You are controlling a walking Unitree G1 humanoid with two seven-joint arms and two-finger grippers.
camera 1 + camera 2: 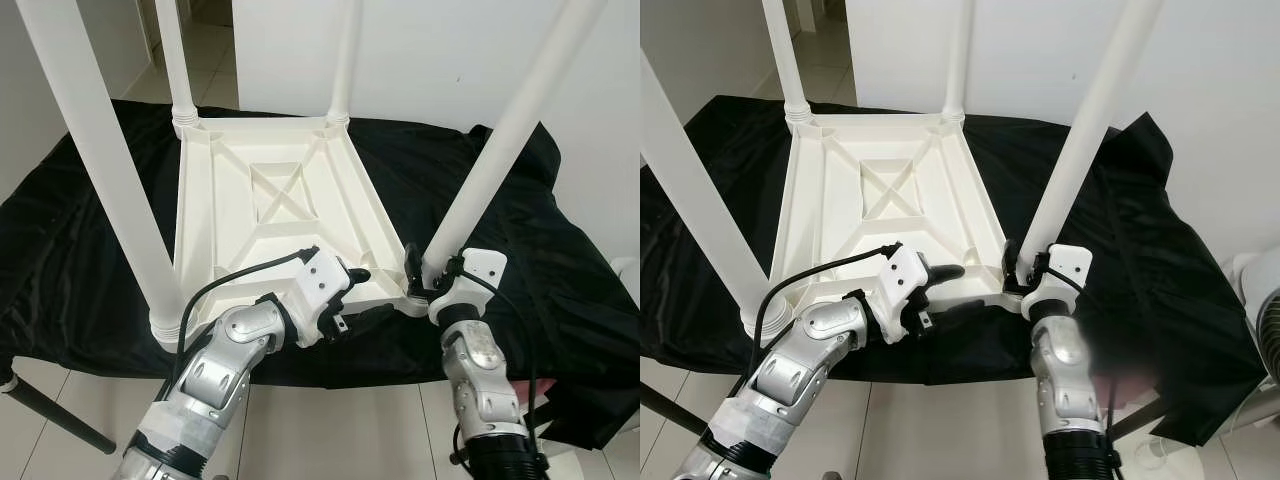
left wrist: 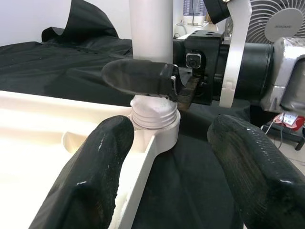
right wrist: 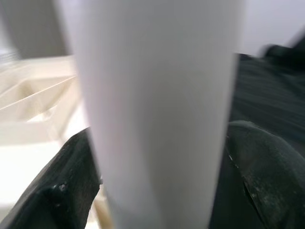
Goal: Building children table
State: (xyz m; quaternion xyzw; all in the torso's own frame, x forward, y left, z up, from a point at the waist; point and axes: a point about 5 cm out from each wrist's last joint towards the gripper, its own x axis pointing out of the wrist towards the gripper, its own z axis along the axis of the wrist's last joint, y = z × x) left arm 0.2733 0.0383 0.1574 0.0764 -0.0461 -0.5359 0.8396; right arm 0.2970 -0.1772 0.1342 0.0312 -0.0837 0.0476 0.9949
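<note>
The top (image 1: 270, 210) lies inverted on the cloth-covered worktop (image 1: 80, 260), four legs up. Our right tool (image 1: 418, 272) clamps the near-right leg (image 1: 490, 170) just above its socket; our left tool (image 1: 352, 292) gapes empty beside that corner. We judge the plastic light, stiff and slick, so grip low at the threaded base.

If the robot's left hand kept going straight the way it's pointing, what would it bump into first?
Probably the white plastic table leg at its threaded base, screwed into the upturned white tabletop's corner. The open left hand points right at it, where the right hand grips.
</note>
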